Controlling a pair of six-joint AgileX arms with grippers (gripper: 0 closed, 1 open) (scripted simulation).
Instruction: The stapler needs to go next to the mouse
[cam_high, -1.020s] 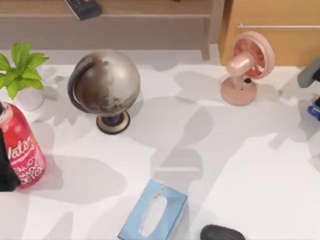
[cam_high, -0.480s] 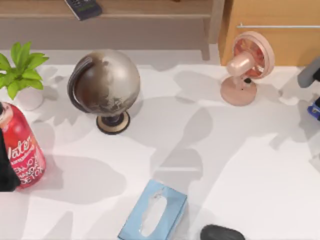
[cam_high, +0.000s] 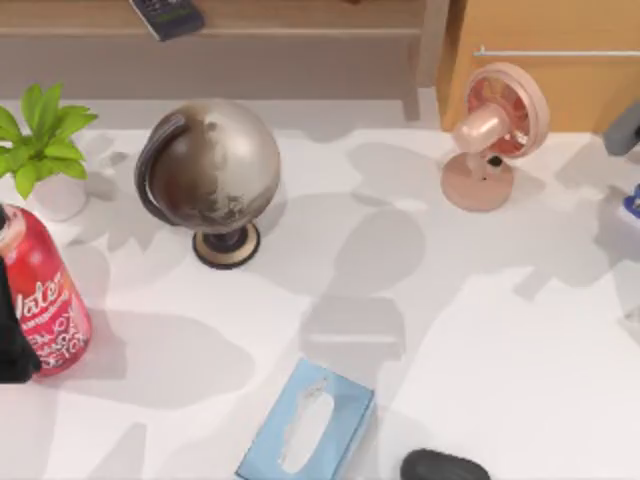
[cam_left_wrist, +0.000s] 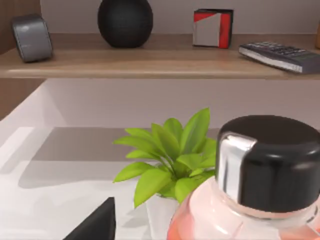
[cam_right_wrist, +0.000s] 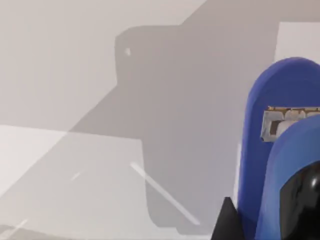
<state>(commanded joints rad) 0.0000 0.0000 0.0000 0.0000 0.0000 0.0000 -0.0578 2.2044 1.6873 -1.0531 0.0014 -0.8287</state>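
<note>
Top view: stapler (cam_high: 633, 203) shows as a small blue piece at the table's (cam_high: 520, 340) far right edge, level with the base of the pink fan (cam_high: 493, 135). A grey part of the right arm sits just above it at that same edge. Mouse (cam_high: 445, 466) lies at the bottom edge, right of centre, just right of the light-blue tissue box (cam_high: 307, 422) and apart from it.

Right wrist view: stapler (cam_right_wrist: 280, 150) is close up, blue body with a pale metal strip and a dark glossy part. A dark point (cam_right_wrist: 227, 220) beside it may be a finger of the right gripper; I cannot tell whether the fingers are open, closed or gripping the stapler, nor whether the stapler rests on the table or is lifted.

Left arm: parked at the left edge beside the red bottle (cam_high: 45, 290); dark mass (cam_high: 15, 340) against the bottle. Fingers not readable, cannot tell. Left wrist view shows the bottle cap (cam_left_wrist: 267, 162), the potted plant (cam_left_wrist: 172, 160) and a shelf (cam_left_wrist: 150, 62) behind.

Step in hand (judgement): pick-up of the stapler at the right edge, transfer not yet begun.

Next move calls for: a confirmed hold, then a carry toward the bottom of the table to a spot beside the mouse.

Room:
- open white table between stapler and mouse, nothing standing in that stretch
- fan well clear, up-table
- free space right of the mouse; tissue box crowds its left
- both stapler and mouse sit near table edges, so a placement slightly up-table of the mouse looks safer.
</note>
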